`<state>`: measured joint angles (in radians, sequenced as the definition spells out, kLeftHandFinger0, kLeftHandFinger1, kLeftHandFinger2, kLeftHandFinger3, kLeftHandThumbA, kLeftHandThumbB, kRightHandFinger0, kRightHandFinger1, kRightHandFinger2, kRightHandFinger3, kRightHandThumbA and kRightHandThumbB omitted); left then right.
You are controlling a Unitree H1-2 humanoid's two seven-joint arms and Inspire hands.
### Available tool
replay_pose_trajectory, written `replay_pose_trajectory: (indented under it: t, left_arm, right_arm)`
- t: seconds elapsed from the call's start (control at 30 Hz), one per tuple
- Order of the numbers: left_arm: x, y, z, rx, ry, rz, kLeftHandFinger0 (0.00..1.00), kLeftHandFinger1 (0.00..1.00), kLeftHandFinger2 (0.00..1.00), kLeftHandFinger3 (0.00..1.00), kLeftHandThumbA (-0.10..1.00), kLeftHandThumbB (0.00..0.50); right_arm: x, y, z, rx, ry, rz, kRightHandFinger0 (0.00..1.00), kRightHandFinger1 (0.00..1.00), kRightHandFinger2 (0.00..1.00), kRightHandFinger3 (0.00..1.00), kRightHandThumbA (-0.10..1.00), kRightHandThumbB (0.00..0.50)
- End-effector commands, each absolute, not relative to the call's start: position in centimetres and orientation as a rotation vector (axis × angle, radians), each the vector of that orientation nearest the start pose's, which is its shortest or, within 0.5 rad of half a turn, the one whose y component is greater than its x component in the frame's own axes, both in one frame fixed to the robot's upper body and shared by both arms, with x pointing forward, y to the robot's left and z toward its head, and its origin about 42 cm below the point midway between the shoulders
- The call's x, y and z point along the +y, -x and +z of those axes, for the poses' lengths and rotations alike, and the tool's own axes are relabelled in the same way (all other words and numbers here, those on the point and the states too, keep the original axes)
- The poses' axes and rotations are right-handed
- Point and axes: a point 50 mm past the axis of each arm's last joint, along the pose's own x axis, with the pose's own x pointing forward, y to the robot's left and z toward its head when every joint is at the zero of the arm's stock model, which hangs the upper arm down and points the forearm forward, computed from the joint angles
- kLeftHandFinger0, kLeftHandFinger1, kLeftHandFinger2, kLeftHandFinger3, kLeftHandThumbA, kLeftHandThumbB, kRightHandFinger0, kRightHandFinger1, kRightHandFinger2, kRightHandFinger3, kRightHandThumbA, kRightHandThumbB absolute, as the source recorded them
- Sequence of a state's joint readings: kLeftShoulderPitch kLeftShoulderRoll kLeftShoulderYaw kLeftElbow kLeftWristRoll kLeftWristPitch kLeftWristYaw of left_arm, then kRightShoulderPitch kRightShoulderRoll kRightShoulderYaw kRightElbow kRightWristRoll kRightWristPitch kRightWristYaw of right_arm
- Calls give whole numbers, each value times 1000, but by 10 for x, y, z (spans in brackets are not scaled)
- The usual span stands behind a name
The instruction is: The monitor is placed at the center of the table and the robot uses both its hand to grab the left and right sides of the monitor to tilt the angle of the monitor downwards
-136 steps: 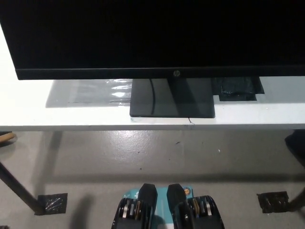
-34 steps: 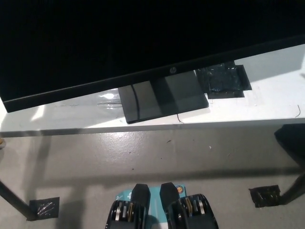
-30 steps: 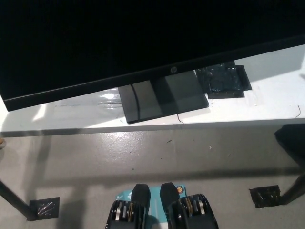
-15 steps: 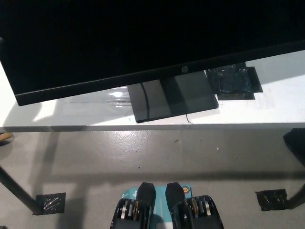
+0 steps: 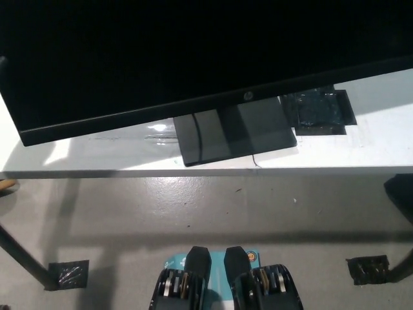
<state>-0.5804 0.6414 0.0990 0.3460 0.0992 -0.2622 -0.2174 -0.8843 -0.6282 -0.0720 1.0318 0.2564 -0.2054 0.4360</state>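
Note:
The black monitor (image 5: 193, 51) fills the top of the head view, its screen dark. Its lower bezel (image 5: 213, 102) runs at a slant, lower at the picture's left and higher at the right, with a small logo near the middle. The flat dark stand base (image 5: 235, 135) rests on the white table (image 5: 97, 158), turned slightly askew to the table's front edge. Only the tip of my left gripper shows in this view, at the far left edge; the monitor's side edges are mostly out of the picture.
A patch of black tape (image 5: 319, 111) lies on the table right of the base. A table leg (image 5: 22, 258) crosses the lower left. Black tape marks (image 5: 68, 274) sit on the grey floor, and a dark object (image 5: 400, 194) is at the right edge.
Since 4.5 s ago the bezel has gone from level to slanted and the base has turned on the table. The picture shifted about a second ago; in the last half second almost nothing differs.

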Motion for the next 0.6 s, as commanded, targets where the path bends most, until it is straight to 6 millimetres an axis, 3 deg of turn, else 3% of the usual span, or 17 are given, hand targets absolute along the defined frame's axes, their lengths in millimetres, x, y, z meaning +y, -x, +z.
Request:
replay_pose_trajectory:
  t: [0.0,0.37,0.4,0.5,0.57]
  left_arm:
    - [419,-432,334,-491,-756,-44,1000,1000,1000,1000,991,500]
    - [419,-432,333,-490,-769,-50,1000,1000,1000,1000,998,500]
    - [418,-432,331,-491,-749,-62,1000,1000,1000,1000,976,500]
    - [419,-432,331,-492,-747,-65,1000,1000,1000,1000,972,495]
    - [421,-431,332,-486,-761,-62,1000,1000,1000,1000,972,489]
  right_arm:
    - [-445,-516,304,-114,254,114,1000,1000,1000,1000,845,500]
    - [-436,-529,326,-136,300,144,1000,1000,1000,1000,841,500]
    - [-438,-532,339,-122,324,122,1000,1000,1000,1000,845,500]
    - [-445,-531,347,-111,353,68,1000,1000,1000,1000,876,500]
    - [-456,-526,352,-94,419,-60,1000,1000,1000,1000,905,500]
